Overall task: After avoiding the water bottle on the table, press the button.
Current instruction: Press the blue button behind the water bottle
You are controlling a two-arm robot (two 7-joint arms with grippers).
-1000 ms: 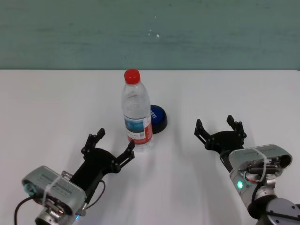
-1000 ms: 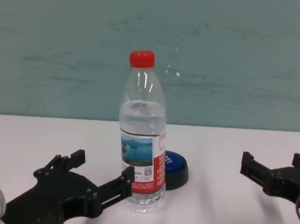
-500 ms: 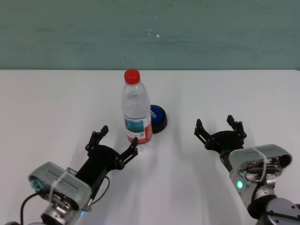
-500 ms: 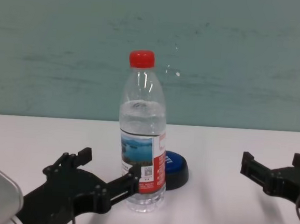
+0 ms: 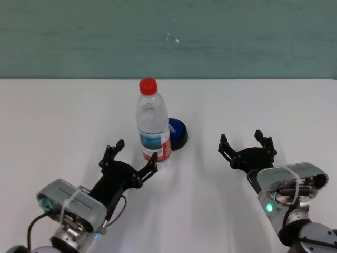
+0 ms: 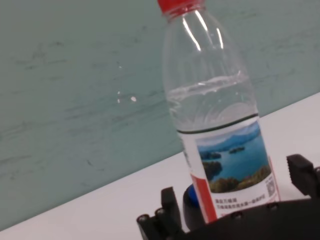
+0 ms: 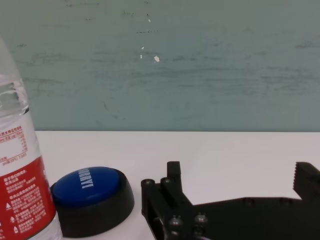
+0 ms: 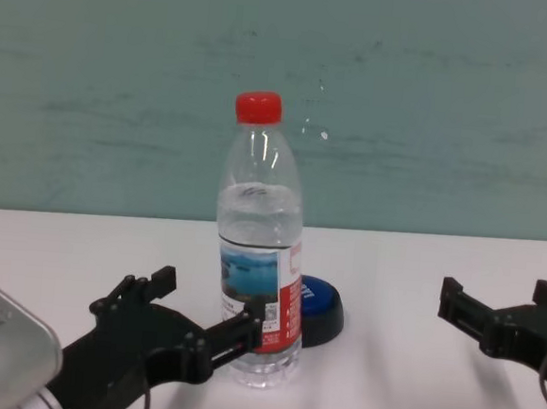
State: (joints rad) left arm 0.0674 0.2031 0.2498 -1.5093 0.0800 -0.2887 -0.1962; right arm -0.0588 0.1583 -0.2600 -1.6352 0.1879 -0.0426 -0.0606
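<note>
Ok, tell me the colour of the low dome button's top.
Blue, on a wider black base; the low dome button shows best in the right wrist view.

The left gripper (image 5: 129,161) reaches forward with fingers spread wide, its right fingertip (image 5: 153,157) just beside the water bottle (image 5: 154,129) near its base. The right gripper (image 5: 246,143) rests well to the bottle's right, fingers also spread.

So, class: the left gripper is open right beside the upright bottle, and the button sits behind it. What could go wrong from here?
1. The left gripper has one fingertip at the water bottle; pushing on could tip it.
2. A falling bottle might land on the button right behind it.
3. The right gripper hangs open, well to the button's side.
</note>
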